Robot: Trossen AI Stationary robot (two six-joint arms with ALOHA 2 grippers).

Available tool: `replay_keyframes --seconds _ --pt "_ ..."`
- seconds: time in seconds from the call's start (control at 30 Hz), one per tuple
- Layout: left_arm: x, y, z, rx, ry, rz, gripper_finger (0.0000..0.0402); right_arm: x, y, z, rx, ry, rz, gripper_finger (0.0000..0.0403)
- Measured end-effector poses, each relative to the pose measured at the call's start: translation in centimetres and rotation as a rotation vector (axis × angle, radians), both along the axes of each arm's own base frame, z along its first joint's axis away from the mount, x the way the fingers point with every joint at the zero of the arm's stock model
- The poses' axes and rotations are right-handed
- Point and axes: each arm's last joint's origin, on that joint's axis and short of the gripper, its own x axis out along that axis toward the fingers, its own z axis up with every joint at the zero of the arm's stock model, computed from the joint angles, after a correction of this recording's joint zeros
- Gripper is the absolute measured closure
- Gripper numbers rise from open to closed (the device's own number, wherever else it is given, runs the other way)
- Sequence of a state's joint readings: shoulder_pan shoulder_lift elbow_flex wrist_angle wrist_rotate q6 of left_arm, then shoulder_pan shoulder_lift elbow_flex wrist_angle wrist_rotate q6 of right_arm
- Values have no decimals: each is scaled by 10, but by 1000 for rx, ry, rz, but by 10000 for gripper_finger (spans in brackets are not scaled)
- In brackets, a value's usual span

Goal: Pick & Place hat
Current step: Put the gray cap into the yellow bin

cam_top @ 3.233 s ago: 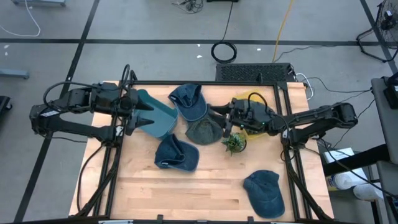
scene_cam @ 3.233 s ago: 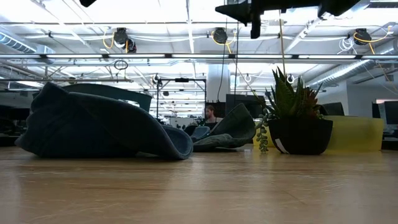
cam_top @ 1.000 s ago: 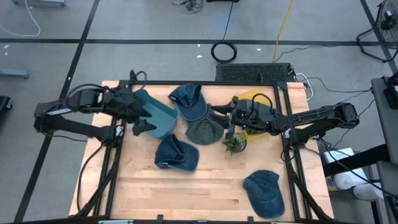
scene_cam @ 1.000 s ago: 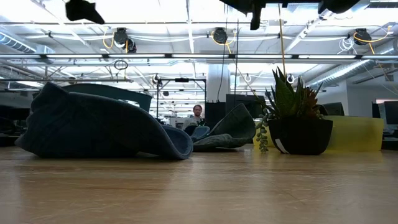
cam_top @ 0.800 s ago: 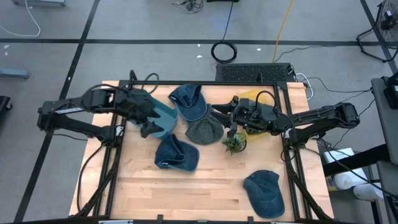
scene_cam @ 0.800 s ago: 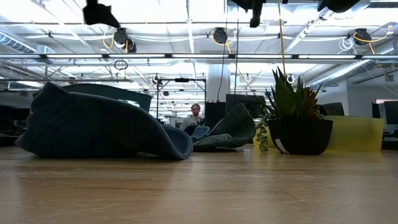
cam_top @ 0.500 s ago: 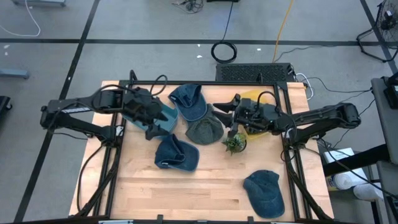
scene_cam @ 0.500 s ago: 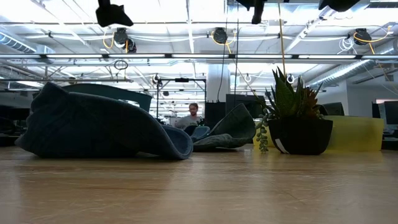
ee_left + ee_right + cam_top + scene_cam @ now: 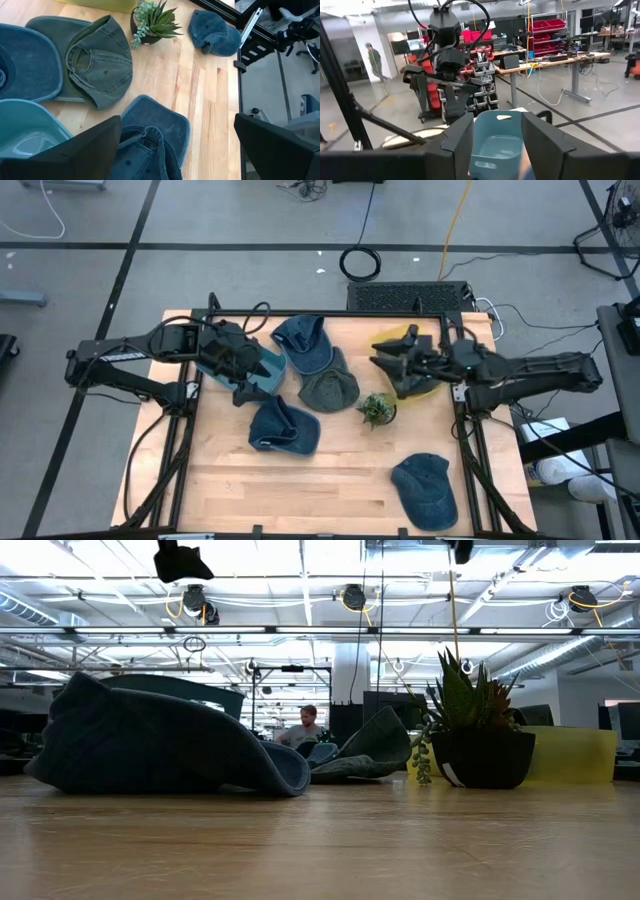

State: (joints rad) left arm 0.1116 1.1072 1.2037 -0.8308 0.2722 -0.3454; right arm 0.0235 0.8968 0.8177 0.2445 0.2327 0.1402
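Note:
Several caps lie on the wooden table: a blue cap (image 9: 303,343) at the far middle, a green cap (image 9: 328,389) beside it, a blue cap (image 9: 283,426) at the middle, and a blue cap (image 9: 425,489) at the near right. My left gripper (image 9: 255,378) hovers open above the teal bin (image 9: 262,364), its fingers pointing toward the middle blue cap (image 9: 150,135) and green cap (image 9: 97,65). My right gripper (image 9: 385,375) hangs partly open above the yellow bin (image 9: 425,388), facing the teal bin (image 9: 495,132). Neither gripper touches anything.
A small potted plant (image 9: 377,409) stands between the green cap and the yellow bin. Black frame rails (image 9: 470,450) run along the table's left and right sides. Bare wood (image 9: 330,480) lies at the near middle. A person (image 9: 300,730) shows far behind the table.
My left gripper has moved toward the table's right, from the bin's left side to above the bin, staying open. My right gripper has drawn back toward the table's right edge, away from the green cap, to above the yellow bin. No cap has moved.

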Motion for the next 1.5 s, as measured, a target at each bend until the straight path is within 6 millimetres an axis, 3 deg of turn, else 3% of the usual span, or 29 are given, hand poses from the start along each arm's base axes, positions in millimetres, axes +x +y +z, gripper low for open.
replay_keyframes --seconds 0.4,1.07,1.5 --pt "17 -3 -8 -42 14 -36 4 -19 0 7 -52 7 -5 253" --pt "18 -10 -9 2 15 -82 4 -22 0 6 -28 12 1 258" --pt "28 -9 -4 21 -80 -80 4 -21 0 6 4 3 4 258"
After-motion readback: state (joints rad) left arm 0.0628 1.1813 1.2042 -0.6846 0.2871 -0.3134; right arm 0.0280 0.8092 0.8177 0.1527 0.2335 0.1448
